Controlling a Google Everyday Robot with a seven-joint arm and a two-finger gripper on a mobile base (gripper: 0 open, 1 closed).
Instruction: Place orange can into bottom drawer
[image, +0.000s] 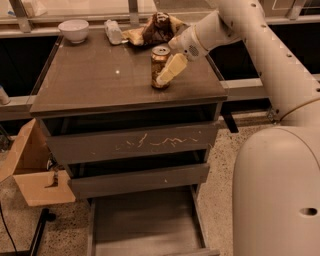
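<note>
The orange can (159, 59) stands upright on the cabinet top, near its front right part. My gripper (169, 71) reaches in from the right and lies against the can's right front side, partly covering it. The can still rests on the top. The bottom drawer (145, 225) is pulled out at the foot of the cabinet, and its plain flat inside has nothing in it.
A white bowl (73, 30), a pale wrapped item (113, 31) and a brown and tan snack bag (152, 28) lie along the back edge of the top. The scratched drawer front (132, 143) and the narrower one (140, 180) are closed. An open cardboard box (35, 170) stands at the left.
</note>
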